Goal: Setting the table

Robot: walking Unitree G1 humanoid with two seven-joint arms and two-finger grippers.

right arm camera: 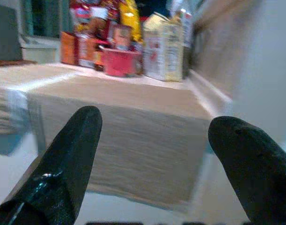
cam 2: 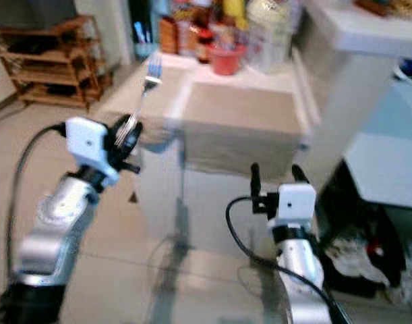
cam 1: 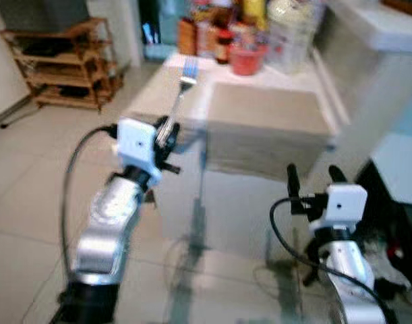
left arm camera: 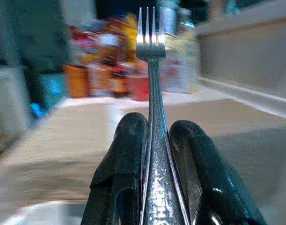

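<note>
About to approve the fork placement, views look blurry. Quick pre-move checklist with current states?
1. Fork held: ok. The left gripper is shut on its handle, tines pointing up and away.
2. Grip straight: ok. In the left wrist view the handle runs centred between the fingers.
3. Right gripper free: ok. Open, nothing between its fingers, low in front of the table.
4. Landing spot: ok. The beige placemat looks bare.
5. Clutter nearby: not ok. A red cup and packages crowd the table's far end beyond the mat.
6. Fork's height over the table: cannot tell; the head views are blurred.
</note>
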